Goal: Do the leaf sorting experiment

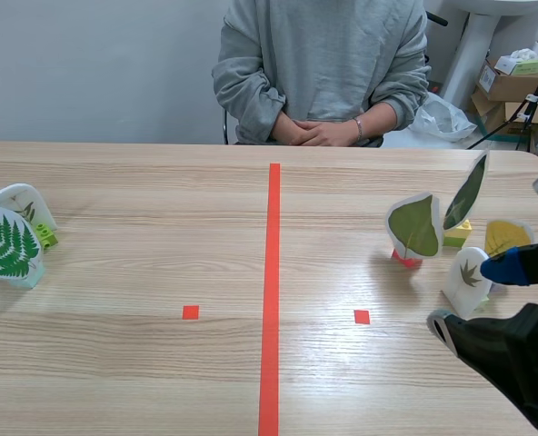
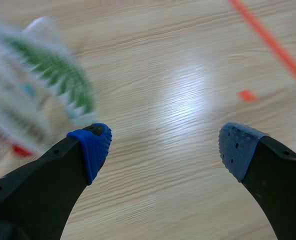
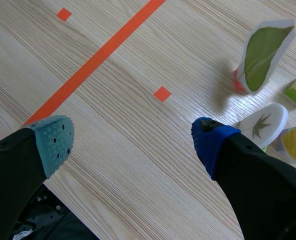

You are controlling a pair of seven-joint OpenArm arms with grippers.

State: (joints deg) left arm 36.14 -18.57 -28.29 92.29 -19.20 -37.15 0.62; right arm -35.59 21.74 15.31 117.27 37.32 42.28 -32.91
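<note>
Leaf cards stand at both ends of the table. At the left are a fern card [image 1: 5, 243] and a smaller card [image 1: 24, 204] behind it. At the right stand an oval green leaf card [image 1: 414, 227] on a red base, a narrow dark leaf card [image 1: 466, 193], a yellow leaf card [image 1: 507, 236] and a small card with a spiky leaf [image 1: 467, 280]. My right gripper [image 3: 133, 142] is open over bare wood, with the spiky-leaf card [image 3: 262, 125] just past its blue-padded finger. My left gripper [image 2: 165, 150] is open and holds nothing; the blurred fern card [image 2: 43, 85] lies ahead, beside one finger.
A person sits across the table with folded hands [image 1: 319, 132] at the far edge. An orange-red tape line [image 1: 272, 291] runs down the middle, with a small red square [image 1: 190, 312] on each side. Cardboard boxes [image 1: 514, 82] stand behind at the right.
</note>
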